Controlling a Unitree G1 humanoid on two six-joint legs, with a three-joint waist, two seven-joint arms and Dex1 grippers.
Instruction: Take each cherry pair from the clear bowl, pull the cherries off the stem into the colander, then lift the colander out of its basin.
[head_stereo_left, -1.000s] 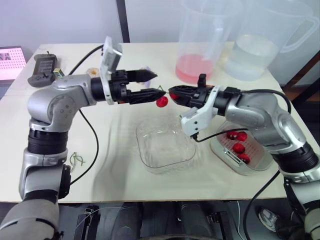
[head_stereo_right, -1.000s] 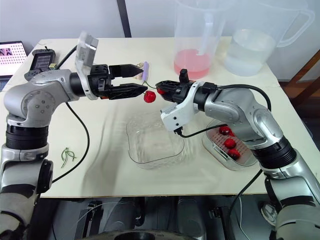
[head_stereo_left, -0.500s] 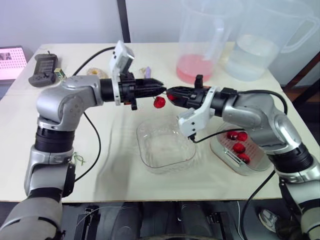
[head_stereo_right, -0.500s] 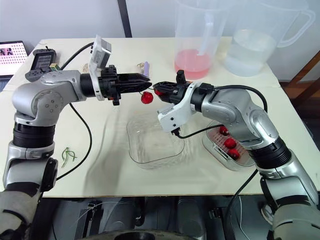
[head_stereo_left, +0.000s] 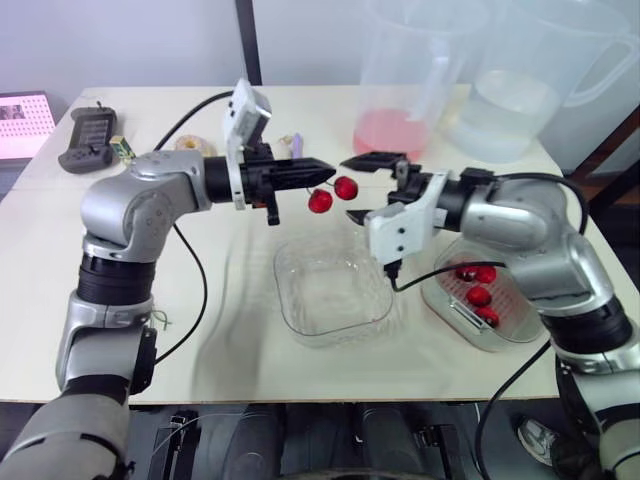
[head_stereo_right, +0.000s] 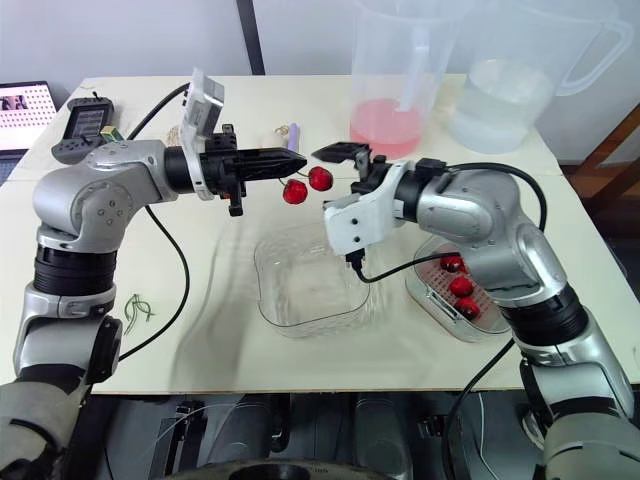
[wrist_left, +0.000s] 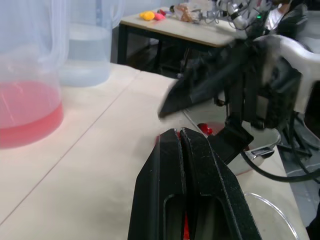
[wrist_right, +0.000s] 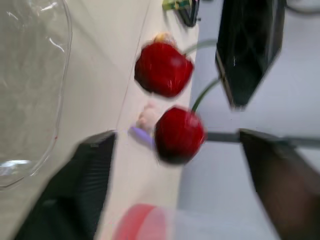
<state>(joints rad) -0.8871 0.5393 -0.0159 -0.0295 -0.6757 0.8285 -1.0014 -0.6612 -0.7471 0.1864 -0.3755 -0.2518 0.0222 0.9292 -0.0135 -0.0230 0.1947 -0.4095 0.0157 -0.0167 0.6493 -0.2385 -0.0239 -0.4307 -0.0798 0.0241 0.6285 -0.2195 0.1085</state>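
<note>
Two big clear jugs are standing on the table (head_stereo_left: 230, 350) well beyond both pincers, the pink jug (head_stereo_left: 395, 110) and the water jug (head_stereo_left: 510, 100); neither is taking part. The clear bowl (head_stereo_left: 300, 335) is sitting directly below the spot where the pincers are meeting. It is looking empty, so this is likely the last pair out of it. The colander (head_stereo_left: 452, 310) is resting under the right forearm, behind and below the right pincer (head_stereo_left: 351, 188). It is presumably sitting in its basin, though the two are not separating by eye. Four loose cherries (head_stereo_left: 478, 296) are lying in it. The left pincer (head_stereo_left: 325, 170) is clenched on the stem of the cherry pair (head_stereo_left: 320, 200), which is hanging just off its tips, above the bowl and not above the colander. The right pincer is spread wide, one finger over and one under the nearer cherry, gripping nothing. Bare stems (head_stereo_left: 155, 320) are lying on the table well behind the left pincer, down by its elbow. Judging from this, most of the picking is done. Left to do: closing on this cherry, pulling both fruits free, then lifting the colander out.
</note>
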